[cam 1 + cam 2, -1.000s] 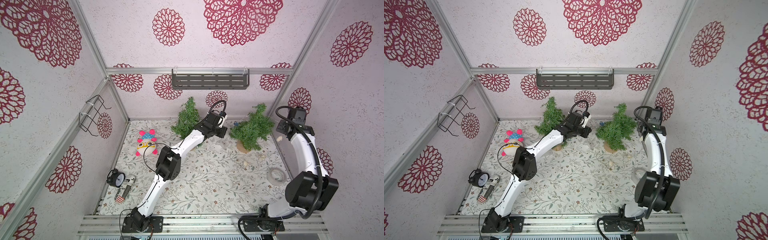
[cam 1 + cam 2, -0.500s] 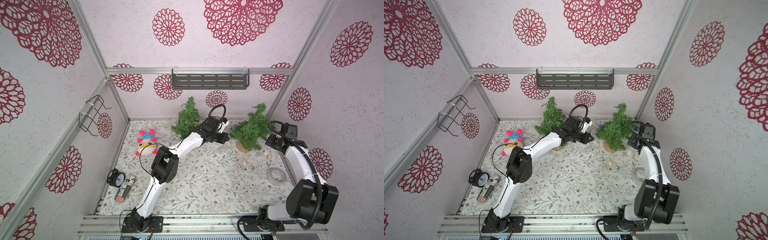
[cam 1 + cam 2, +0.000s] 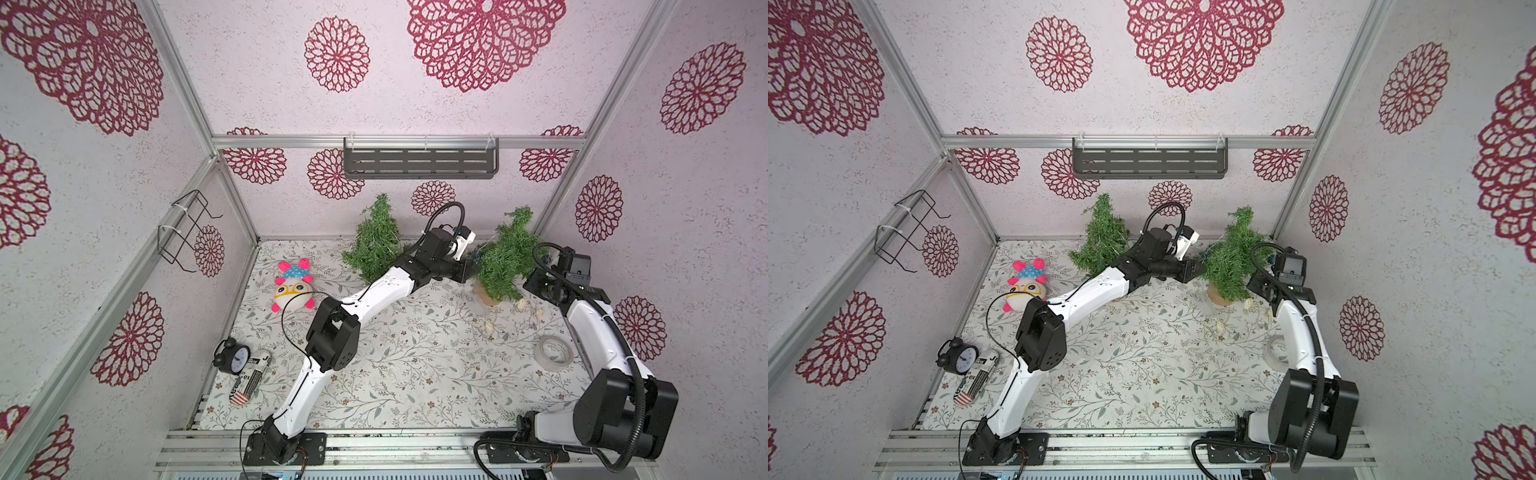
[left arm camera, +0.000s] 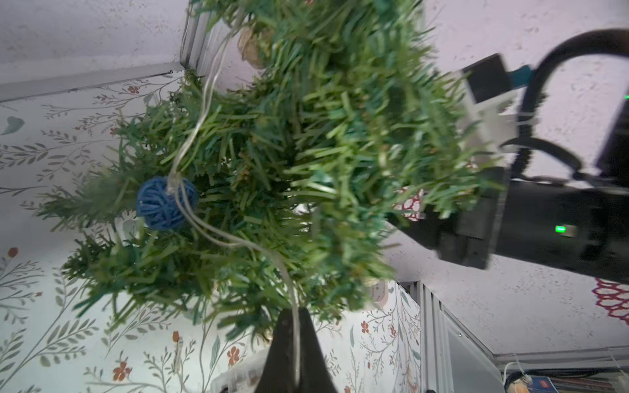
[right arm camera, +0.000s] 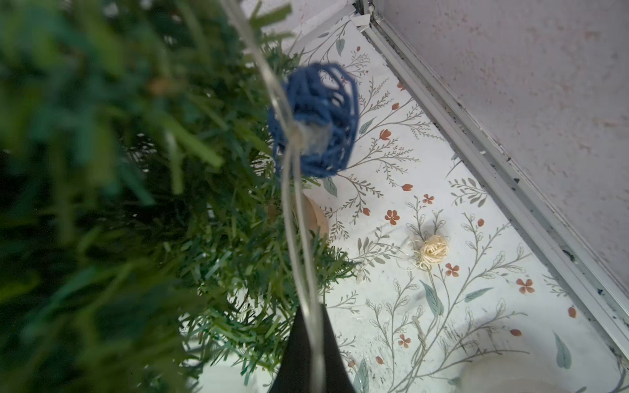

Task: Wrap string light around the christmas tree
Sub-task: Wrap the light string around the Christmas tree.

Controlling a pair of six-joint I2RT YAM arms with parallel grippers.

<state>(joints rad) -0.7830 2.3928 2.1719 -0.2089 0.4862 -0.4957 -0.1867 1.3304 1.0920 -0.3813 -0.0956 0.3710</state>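
The christmas tree (image 3: 505, 262) with a brown base stands at the back right. My left gripper (image 4: 295, 311) is at its left side, shut on the clear wire of the string light (image 4: 218, 231), which runs up over the branches past a blue yarn ball (image 4: 166, 203). My right gripper (image 5: 311, 308) is at the tree's right side, shut on the same wire below a blue ball (image 5: 315, 119). Cream balls (image 5: 433, 251) of the string lie on the mat. In both top views the grippers (image 3: 471, 270) (image 3: 1252, 286) flank the tree.
A second small tree (image 3: 376, 241) stands behind the left arm. A tape roll (image 3: 555, 355) lies beside the right arm. A plush toy (image 3: 293, 291), an alarm clock (image 3: 232, 357) and a can (image 3: 251, 376) sit along the left wall. A shelf (image 3: 419, 162) hangs on the back wall.
The right arm has dropped from the back right corner down to the tree's right side. The left gripper has moved right, up against the tree's left side.
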